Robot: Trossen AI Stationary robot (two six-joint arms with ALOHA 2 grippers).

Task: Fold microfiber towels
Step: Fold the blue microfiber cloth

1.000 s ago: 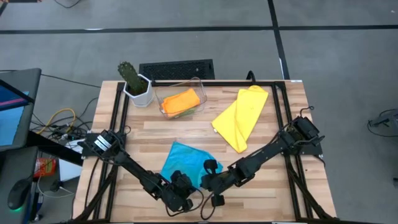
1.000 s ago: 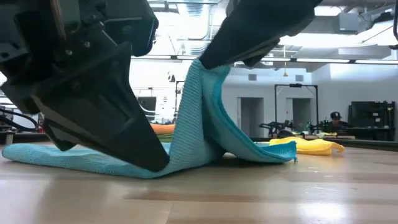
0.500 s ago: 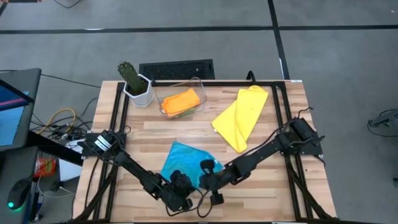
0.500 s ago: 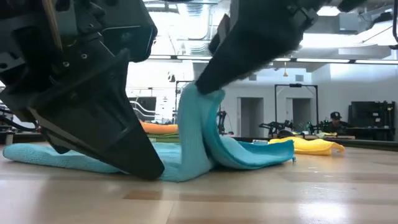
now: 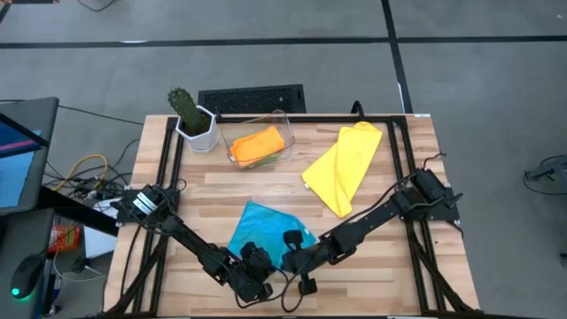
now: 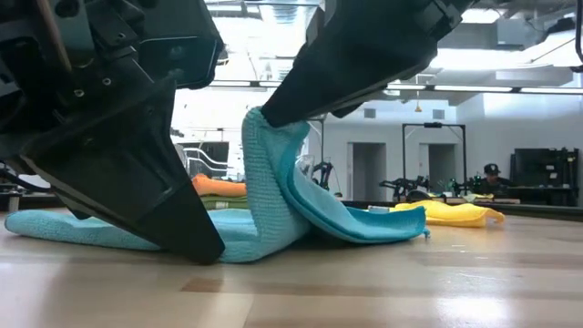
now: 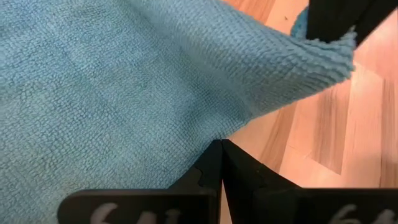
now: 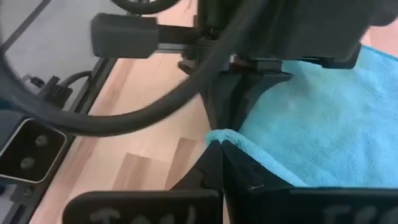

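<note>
Item: light blue microfiber towel (image 5: pixel 261 232), soft looped cloth, lying near the front edge of the slatted wooden table (image 5: pixel 390 275), its long axis running from the front corners back toward the table's middle. Both arms meet at its front edge. Left gripper (image 5: pixel 260 264): fingers pressed together on the towel's near corner, pinning it low against the wood; in the low view this gripper (image 6: pixel 205 253) sits at table level with cloth spread flat behind it. Right gripper (image 5: pixel 291 259): fingers clamped on the neighbouring corner and raised, so that the cloth stands up from the table in a steep fold (image 6: pixel 273 173) and drapes down away from it. The two grippers lie just beside each other, the right nearer the lifted portion. Judged relation for the coming fold: the bulk of the towel lies away from both grippers, toward the rear of the table, so the raised corner would travel that way over the flat part. Also present: yellow microfiber towel (image 5: pixel 344 168), crumpled, right rear, well apart.
</note>
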